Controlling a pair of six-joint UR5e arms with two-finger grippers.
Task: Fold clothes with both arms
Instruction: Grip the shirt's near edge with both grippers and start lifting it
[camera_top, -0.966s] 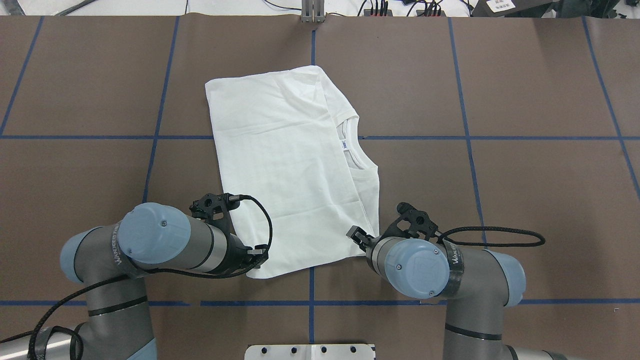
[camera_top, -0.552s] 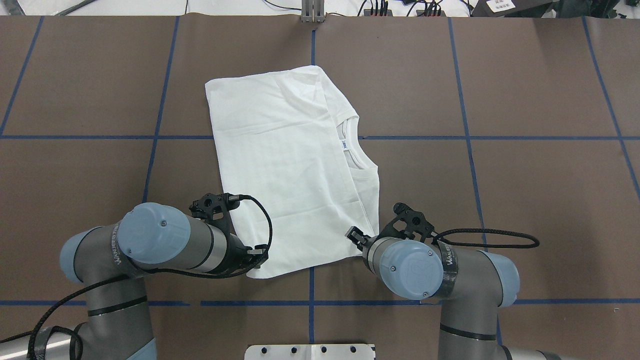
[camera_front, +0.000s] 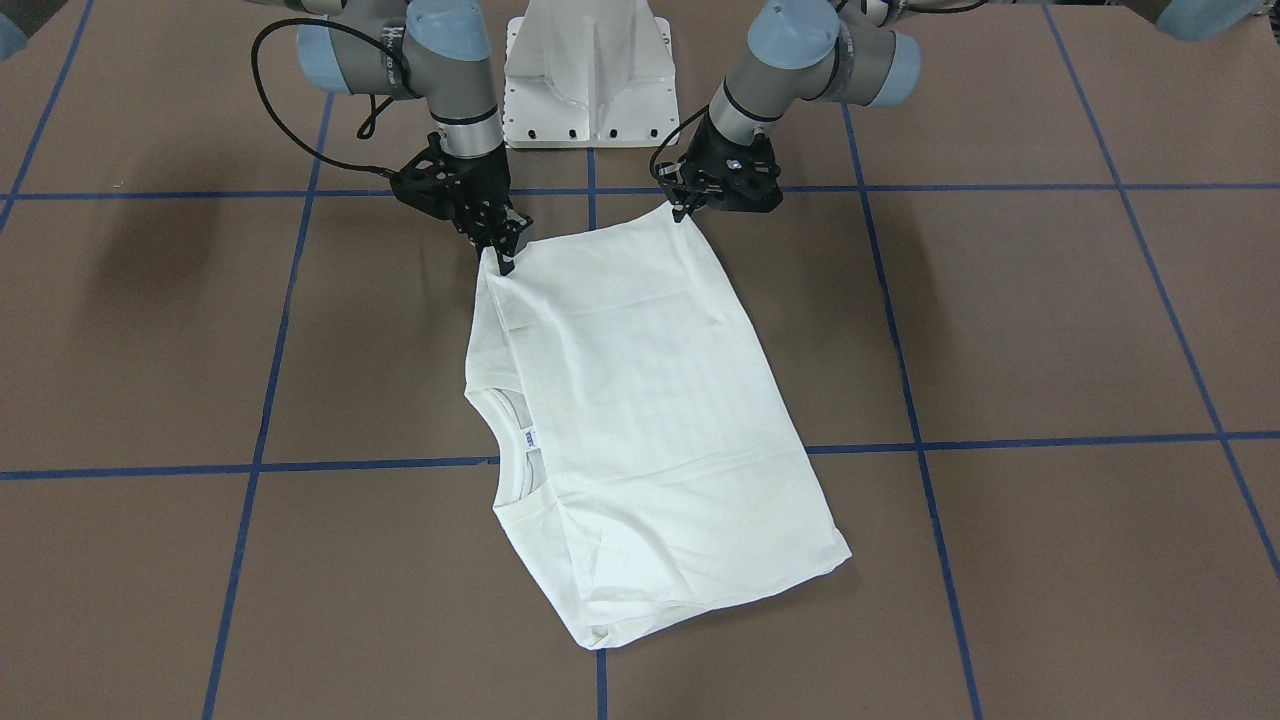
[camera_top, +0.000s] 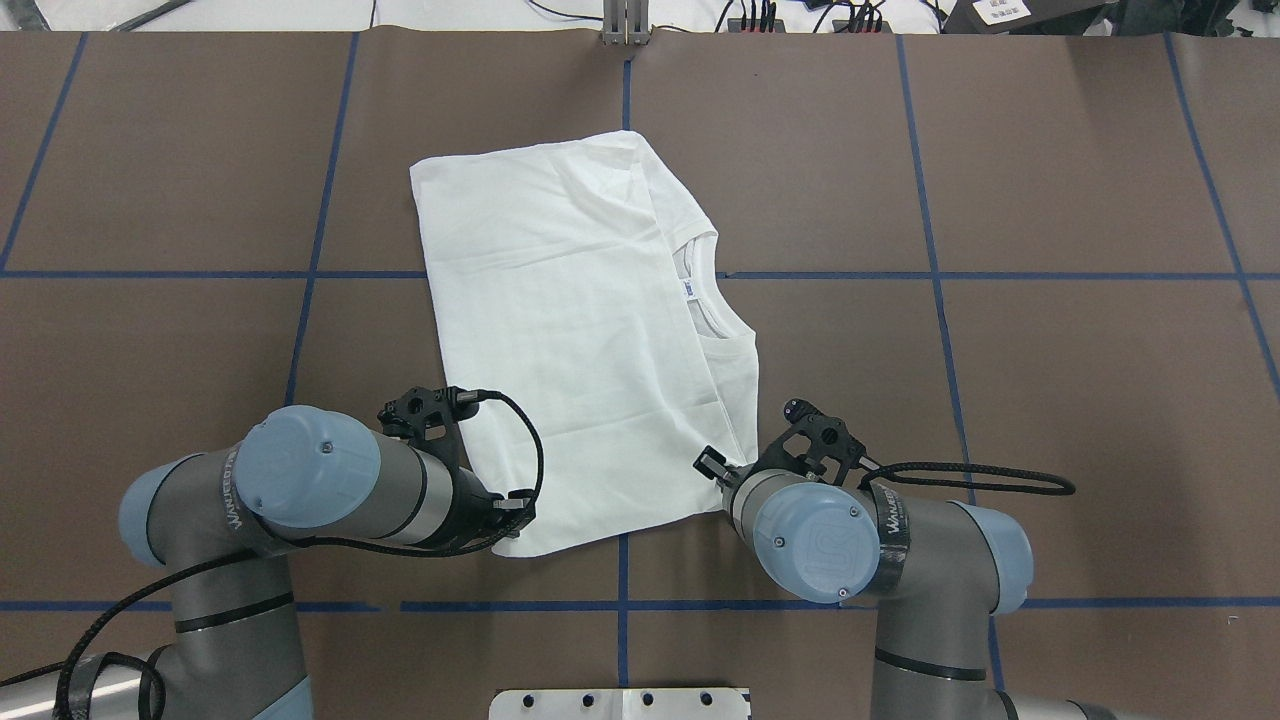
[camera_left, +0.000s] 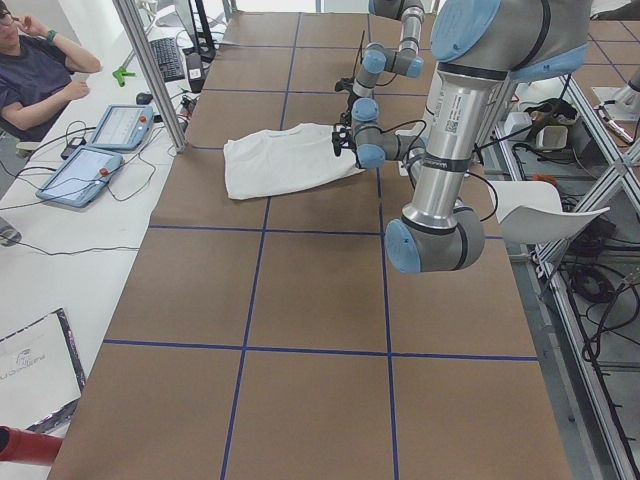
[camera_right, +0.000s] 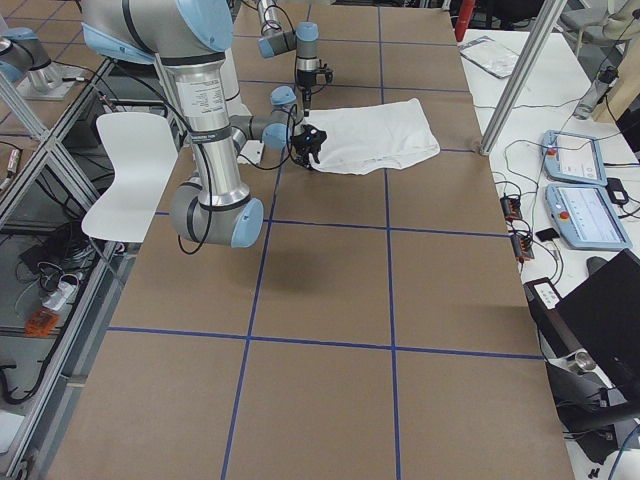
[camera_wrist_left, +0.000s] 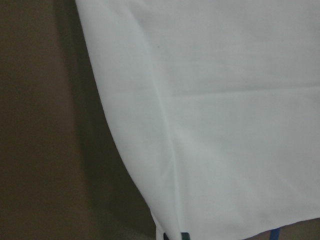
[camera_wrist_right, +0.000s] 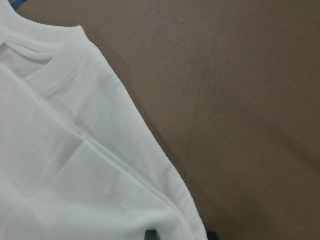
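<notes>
The white T-shirt lies folded flat on the brown table, its collar and blue neck label on my right side. My left gripper is down at the shirt's near left corner and shut on the cloth; the left wrist view is filled with shirt. My right gripper sits at the near right corner. In the right wrist view its two dark fingertips stand apart with the shirt's corner between them.
The white pedestal stands just behind both grippers. Blue tape lines cross the brown table. Beyond the far edge are cables, tablets and a seated person.
My right arm's elbow and wrist have shifted slightly left and toward the shirt, with its fingertips staying at the corner. The left arm and the shirt have not moved.
</notes>
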